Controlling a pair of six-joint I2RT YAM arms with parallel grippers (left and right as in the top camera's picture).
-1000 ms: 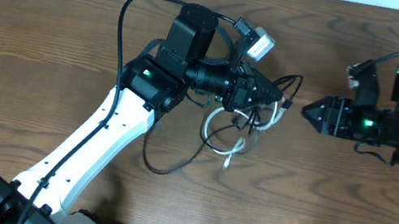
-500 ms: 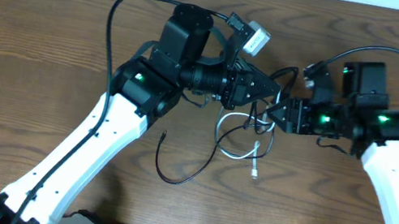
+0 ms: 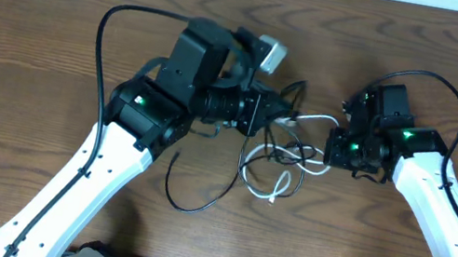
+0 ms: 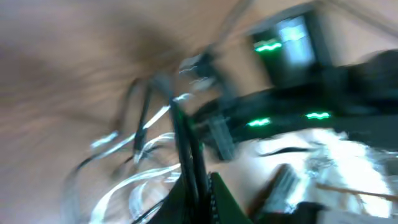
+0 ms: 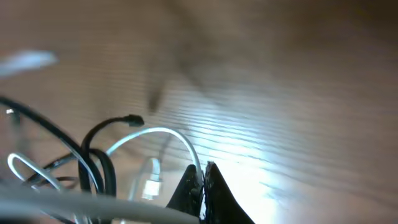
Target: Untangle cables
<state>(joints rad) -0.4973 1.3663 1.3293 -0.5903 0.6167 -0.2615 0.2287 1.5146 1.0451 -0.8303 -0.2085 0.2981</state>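
I see right gripper point(image 5: 203, 169) pinching white cable point(image 5: 158, 130) beside the tangle point(image 3: 276, 159); left gripper point(image 3: 286, 114) — clamped on black cable point(image 4: 186, 143).

Two arms point(image 3: 95, 162) with white shells, black joints point(image 3: 197, 52), green lights point(image 3: 141, 99), looping black wires point(image 3: 103, 26)

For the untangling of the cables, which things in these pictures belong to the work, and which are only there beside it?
Belong to the job:
- black cable, held in the shut left gripper
- white cable, pinched by the shut right gripper

Only there:
- wooden table
- left arm's black wire
- right arm's black wire
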